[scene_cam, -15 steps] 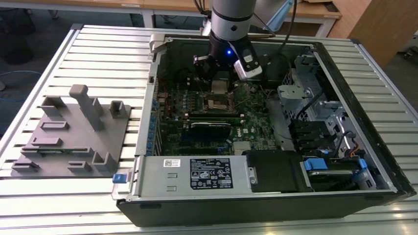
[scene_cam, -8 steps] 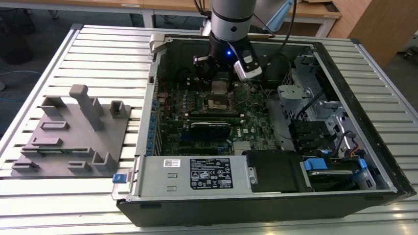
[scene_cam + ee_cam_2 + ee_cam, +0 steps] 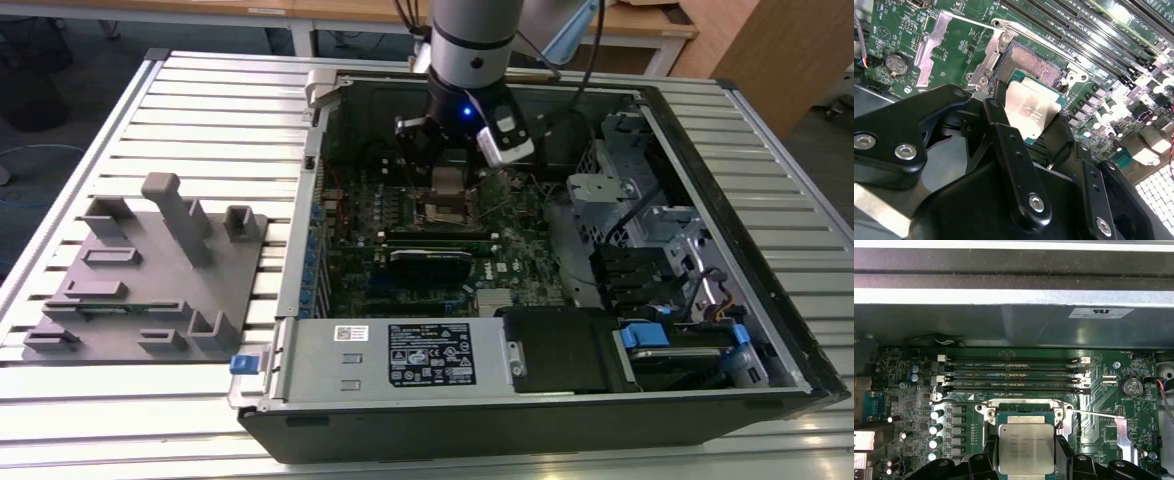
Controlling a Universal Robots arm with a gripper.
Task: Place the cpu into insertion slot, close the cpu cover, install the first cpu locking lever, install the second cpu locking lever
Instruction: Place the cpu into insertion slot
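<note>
My gripper (image 3: 1030, 120) is shut on the cpu (image 3: 1032, 109), a flat silver-grey square chip pinched by its edges between two black fingers (image 3: 998, 112). In the first wrist view the cpu (image 3: 1026, 447) hangs level, just over the near part of the insertion slot (image 3: 1021, 418). The insertion slot (image 3: 1035, 66) is a dark socket with a silvery rim on the green board, and its far part lies bare. Beside the socket, the silvery cpu cover (image 3: 930, 49) is swung open. A thin wire lever (image 3: 1095, 414) sticks out sideways. In the exterior view the gripper (image 3: 447, 178) is deep inside the computer case (image 3: 534, 420).
Long black memory slots (image 3: 1014, 375) run just beyond the socket, with a coin battery (image 3: 1130, 386) and a row of capacitors (image 3: 936, 435) to its sides. In the case sit a power supply (image 3: 400, 355) and drive cage (image 3: 627, 190). A grey fixture (image 3: 147, 270) lies at the exterior view's left.
</note>
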